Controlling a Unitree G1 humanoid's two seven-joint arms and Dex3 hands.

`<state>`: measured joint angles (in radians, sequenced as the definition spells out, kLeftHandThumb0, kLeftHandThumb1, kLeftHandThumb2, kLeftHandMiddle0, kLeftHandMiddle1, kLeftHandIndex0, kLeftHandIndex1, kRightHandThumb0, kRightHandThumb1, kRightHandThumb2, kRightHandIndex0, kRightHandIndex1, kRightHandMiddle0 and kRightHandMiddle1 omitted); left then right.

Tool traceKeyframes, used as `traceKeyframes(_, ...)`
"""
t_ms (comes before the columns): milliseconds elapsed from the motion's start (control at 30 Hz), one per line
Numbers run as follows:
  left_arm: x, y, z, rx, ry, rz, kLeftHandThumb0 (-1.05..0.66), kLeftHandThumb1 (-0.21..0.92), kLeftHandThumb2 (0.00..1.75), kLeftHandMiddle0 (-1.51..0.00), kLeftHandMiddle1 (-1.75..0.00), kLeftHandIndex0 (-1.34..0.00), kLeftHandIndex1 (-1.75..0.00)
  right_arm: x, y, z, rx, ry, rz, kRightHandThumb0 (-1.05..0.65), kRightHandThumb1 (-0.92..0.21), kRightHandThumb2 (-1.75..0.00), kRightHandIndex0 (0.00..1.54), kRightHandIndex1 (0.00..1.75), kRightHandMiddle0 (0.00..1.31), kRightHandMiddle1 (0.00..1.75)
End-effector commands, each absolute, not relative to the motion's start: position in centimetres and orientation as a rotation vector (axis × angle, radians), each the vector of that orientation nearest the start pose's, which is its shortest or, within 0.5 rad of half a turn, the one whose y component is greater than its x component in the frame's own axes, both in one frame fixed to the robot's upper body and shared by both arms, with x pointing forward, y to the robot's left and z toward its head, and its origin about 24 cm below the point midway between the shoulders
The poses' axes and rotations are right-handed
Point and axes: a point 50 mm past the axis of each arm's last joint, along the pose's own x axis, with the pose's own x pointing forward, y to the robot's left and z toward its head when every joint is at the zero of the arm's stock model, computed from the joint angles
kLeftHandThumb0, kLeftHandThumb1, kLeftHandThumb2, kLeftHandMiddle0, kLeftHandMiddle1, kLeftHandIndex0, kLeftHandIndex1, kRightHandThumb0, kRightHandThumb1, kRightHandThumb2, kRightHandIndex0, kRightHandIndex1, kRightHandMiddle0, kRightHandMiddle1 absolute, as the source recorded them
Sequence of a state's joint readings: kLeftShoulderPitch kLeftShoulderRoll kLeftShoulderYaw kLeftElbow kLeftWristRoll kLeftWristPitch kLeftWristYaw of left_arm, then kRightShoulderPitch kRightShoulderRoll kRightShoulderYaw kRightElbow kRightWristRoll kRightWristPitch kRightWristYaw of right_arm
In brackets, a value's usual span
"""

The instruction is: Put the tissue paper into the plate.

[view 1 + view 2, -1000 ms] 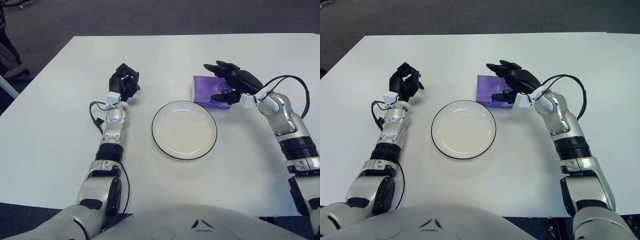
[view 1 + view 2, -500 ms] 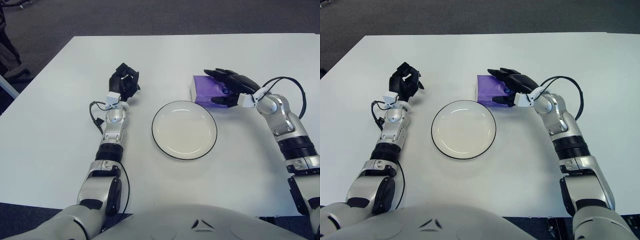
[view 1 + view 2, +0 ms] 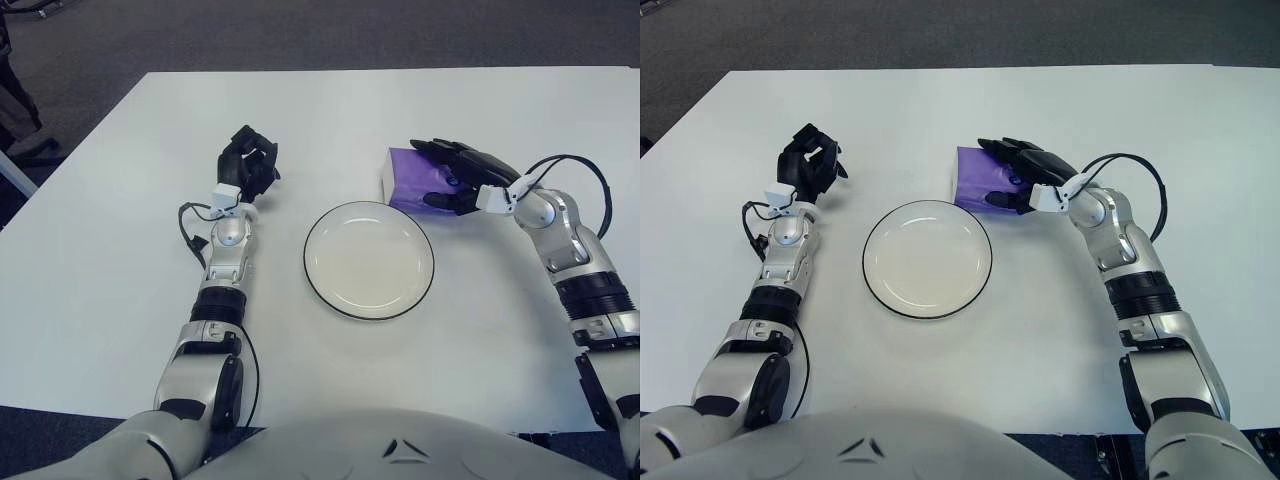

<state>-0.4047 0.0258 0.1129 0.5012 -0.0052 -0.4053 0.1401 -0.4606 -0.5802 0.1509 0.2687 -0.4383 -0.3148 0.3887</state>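
Note:
The tissue paper is a purple pack [image 3: 402,182] lying on the white table, just right of and behind the white plate [image 3: 368,262] with a dark rim. My right hand [image 3: 447,176] rests over the pack's right part. Its fingers reach across the top and its thumb presses the near side. The pack still sits on the table. The plate holds nothing. My left hand [image 3: 247,165] is held still above the table to the plate's left, with its fingers curled and nothing in them.
The white table [image 3: 110,300] ends at the far edge, with dark carpet beyond. A black cable loops out from my right wrist [image 3: 600,190].
My right hand has come down from above the pack with its fingers still spread. The pack has barely moved. The left arm has not moved.

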Motion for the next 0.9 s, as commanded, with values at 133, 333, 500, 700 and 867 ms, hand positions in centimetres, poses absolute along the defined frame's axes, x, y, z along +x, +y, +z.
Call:
traceKeyframes(133, 28.1, 15.9, 0.7, -0.049, -0.059, 0.179, -0.31, 0.92, 0.32, -0.94, -1.75, -0.8, -1.75, 31.8, -19.8, 11.3, -1.081, -0.183, 0.517, -1.05, -0.92, -0.68, 0.0, 0.0, 0.0, 0.0)
traceKeyframes(333, 28.1, 15.9, 0.7, -0.051, -0.062, 0.182, -0.31, 0.92, 0.32, -0.94, -1.75, -0.79, -1.75, 31.9, -20.5, 10.9, -1.129, -0.157, 0.494, -1.05, -0.92, -0.67, 0.0, 0.0, 0.0, 0.0)
traceKeyframes(500, 28.1, 15.9, 0.7, -0.053, -0.064, 0.183, -0.3, 0.92, 0.32, -0.94, -1.75, -0.79, -1.75, 32.0, -21.1, 10.8, -1.246, -0.192, 0.46, -1.05, -0.92, -0.67, 0.0, 0.0, 0.0, 0.0)
traceKeyframes(700, 28.1, 15.9, 0.8, -0.056, -0.065, 0.185, -0.3, 0.92, 0.32, -0.94, -1.75, -0.78, -1.75, 32.2, -22.0, 10.2, -1.538, -0.322, 0.38, -0.95, -0.92, -0.67, 0.13, 0.03, 0.25, 0.11)
traceKeyframes(867, 28.0, 15.9, 0.8, -0.056, -0.067, 0.187, -0.3, 0.92, 0.32, -0.93, -1.75, -0.78, -1.75, 32.5, -22.5, 9.9, -1.63, -0.357, 0.35, -0.8, -0.92, -0.71, 0.43, 0.09, 0.58, 0.24)
